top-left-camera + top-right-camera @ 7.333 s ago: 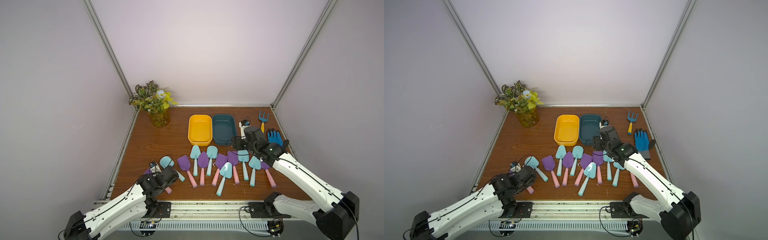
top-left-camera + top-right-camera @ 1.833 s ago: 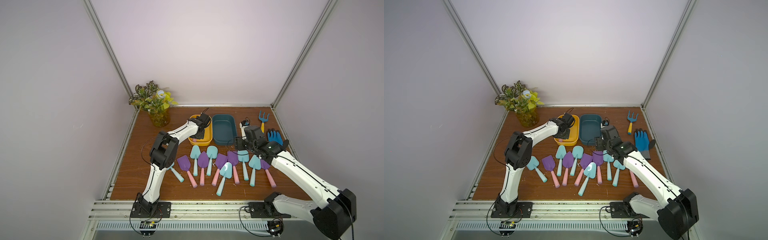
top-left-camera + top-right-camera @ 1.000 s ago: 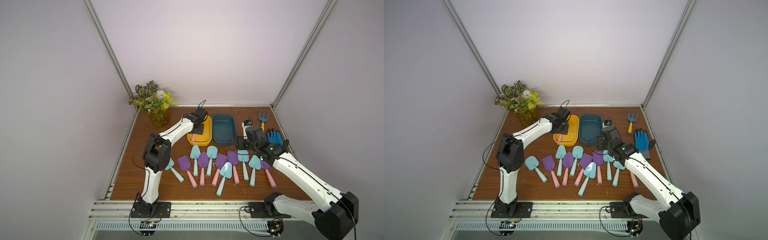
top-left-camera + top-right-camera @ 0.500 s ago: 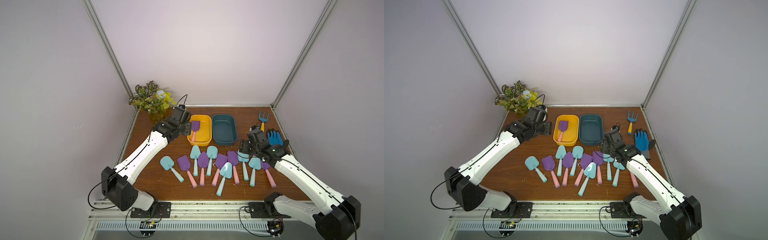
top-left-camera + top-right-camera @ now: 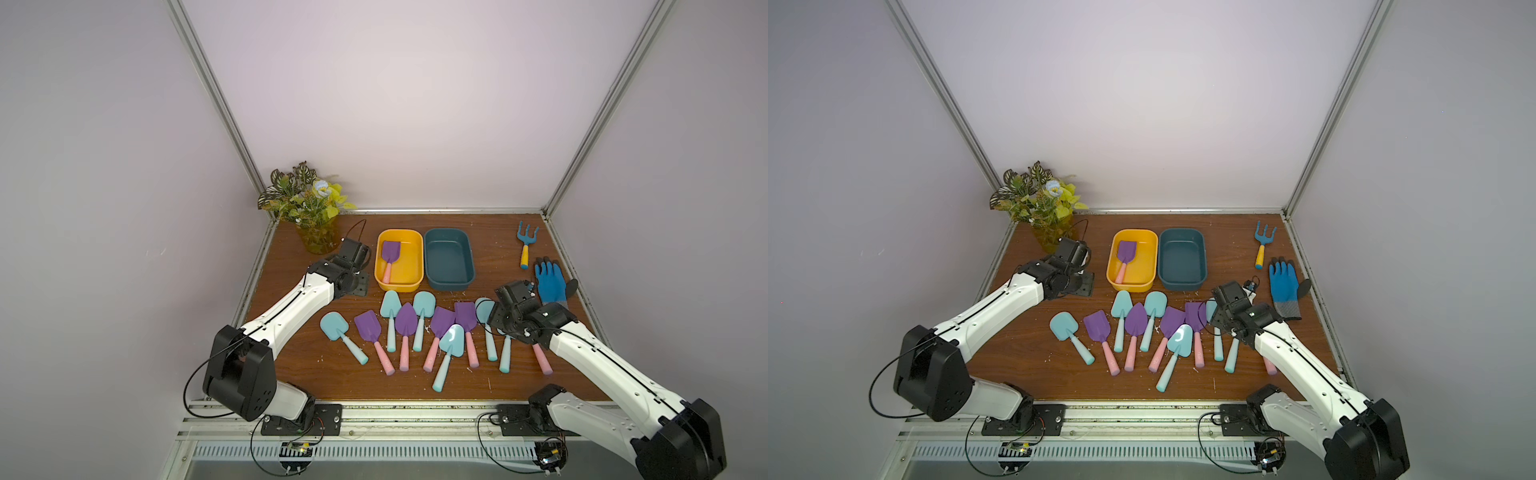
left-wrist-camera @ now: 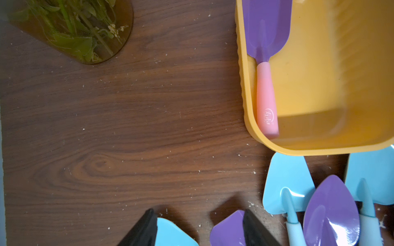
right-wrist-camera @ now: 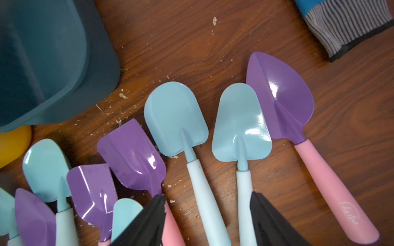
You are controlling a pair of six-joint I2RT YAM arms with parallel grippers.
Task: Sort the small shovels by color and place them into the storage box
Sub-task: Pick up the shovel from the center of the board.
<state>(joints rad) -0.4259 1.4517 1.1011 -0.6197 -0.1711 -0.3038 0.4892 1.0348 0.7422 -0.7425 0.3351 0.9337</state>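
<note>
Right wrist: right tool (image 7: 207,197) parted, empty, astride pale-blue shovel (image 7: 175,119); left tool (image 6: 198,212) parted, empty.

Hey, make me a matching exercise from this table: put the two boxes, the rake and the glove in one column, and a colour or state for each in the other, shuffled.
1. yellow box
2. teal box
3. rake
4. glove

A. yellow handle
B. empty
C. holds one purple shovel
D. striped cuff

Pairs: 1-C, 2-B, 3-A, 4-D
</note>
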